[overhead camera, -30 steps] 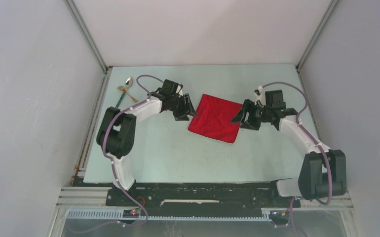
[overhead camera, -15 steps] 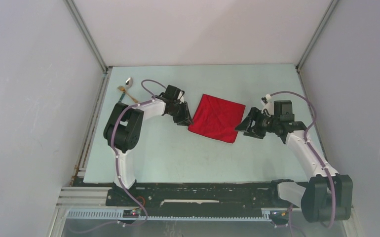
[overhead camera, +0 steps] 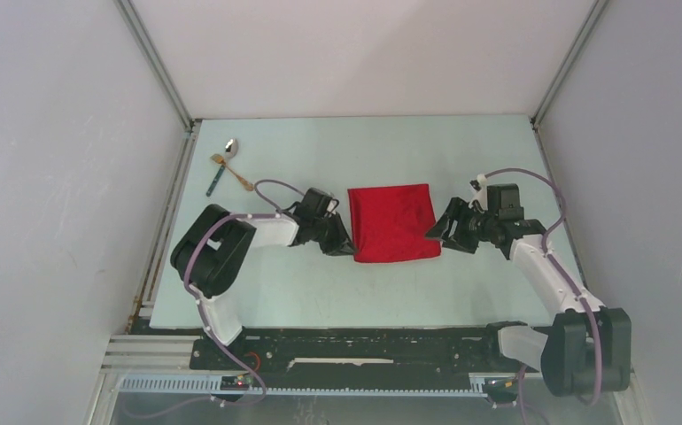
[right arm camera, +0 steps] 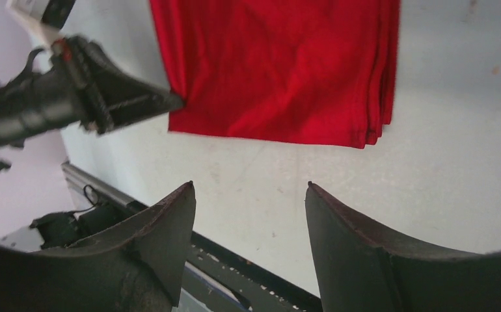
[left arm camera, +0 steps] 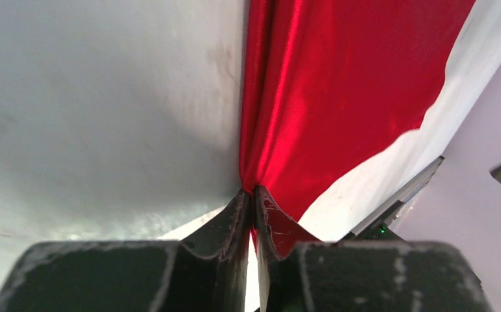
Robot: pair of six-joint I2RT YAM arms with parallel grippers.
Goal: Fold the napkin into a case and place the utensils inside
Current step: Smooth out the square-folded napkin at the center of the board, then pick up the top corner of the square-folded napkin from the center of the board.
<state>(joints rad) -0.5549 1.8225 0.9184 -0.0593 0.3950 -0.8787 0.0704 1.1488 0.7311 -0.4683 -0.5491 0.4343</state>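
Observation:
The red napkin (overhead camera: 392, 223) lies folded flat in the middle of the table, its edges square to the table. My left gripper (overhead camera: 350, 249) is at its near-left corner, and in the left wrist view the jaws (left arm camera: 253, 195) are shut on a pinch of the red cloth (left arm camera: 339, 97). Just off the napkin's right edge, my right gripper (overhead camera: 435, 234) stands open; its fingertips (right arm camera: 249, 188) hold nothing, with the napkin (right arm camera: 280, 65) ahead of them. The utensils lie at the far left: a teal-handled silver spoon (overhead camera: 230, 146) and a gold fork (overhead camera: 231, 170).
Grey walls enclose the table on the left, right and back. A black rail (overhead camera: 364, 341) with the arm bases runs along the near edge. The left gripper's fingers (right arm camera: 137, 97) show in the right wrist view at the napkin's corner.
The left gripper closed on the napkin's corner and pulled toward the near edge, turning the cloth from a slight tilt to square. The right gripper shifted slightly nearer, still open.

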